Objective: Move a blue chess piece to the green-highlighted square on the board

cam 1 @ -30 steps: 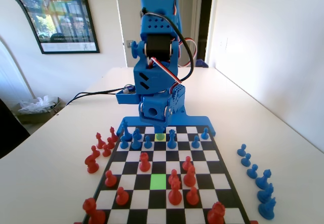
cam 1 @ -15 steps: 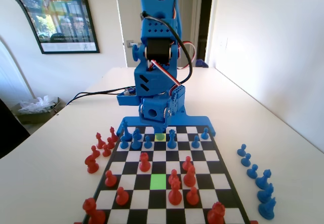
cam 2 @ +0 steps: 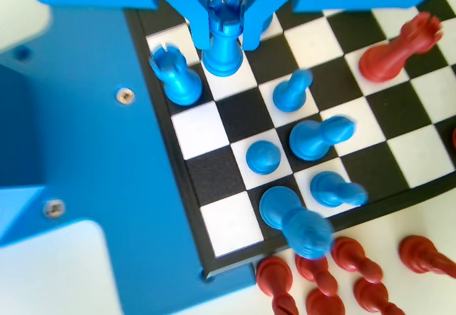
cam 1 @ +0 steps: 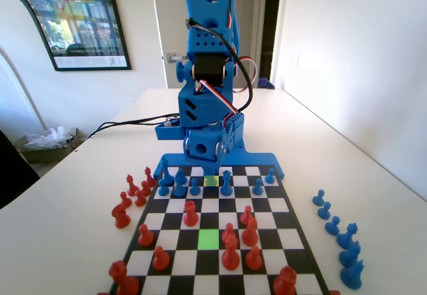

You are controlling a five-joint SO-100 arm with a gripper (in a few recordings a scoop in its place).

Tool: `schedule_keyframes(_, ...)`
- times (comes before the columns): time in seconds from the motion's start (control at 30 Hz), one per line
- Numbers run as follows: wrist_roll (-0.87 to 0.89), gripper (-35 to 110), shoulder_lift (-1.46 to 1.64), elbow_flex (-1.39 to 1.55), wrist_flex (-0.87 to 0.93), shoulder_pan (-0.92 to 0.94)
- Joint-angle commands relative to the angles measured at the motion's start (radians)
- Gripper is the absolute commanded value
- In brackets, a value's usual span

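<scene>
Blue arm's two-finger gripper (cam 2: 226, 40) hangs low near far edge of the black-and-white chequered board (cam 1: 291, 239), jaws narrowly apart, flanking a crenellated blue plastic chess piece (cam 2: 224, 35); grip contact unclear. Bright green-highlighted square (cam 1: 209, 238) sits well nearer camera among red pieces (cam 1: 231, 255).

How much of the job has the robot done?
Done: the end effector is down at the board's second row from the back, its jaws on either side of a blue piece with a notched top. In hand: taking hold; whether it grips yet is unclear. Left: lifting it and carrying it to the green square, which is bare.
</scene>
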Motion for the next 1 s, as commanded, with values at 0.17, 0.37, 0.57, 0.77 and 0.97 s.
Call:
schedule_keyframes(0.17, -0.126, 1, -0.005, -0.259, 0.261, -0.014)
schedule_keyframes(0.37, -0.034, 1, -0.075, -0.423, 0.377, -0.032)
schedule_keyframes(0.57, 0.028, 1, -0.130, -0.523, 0.390, -0.034)
schedule_keyframes(0.77, 0.091, 1, -0.192, -0.604, 0.365, -0.032)
schedule_keyframes(0.97, 0.156, 1, -0.236, -0.641, 0.305, -0.043)
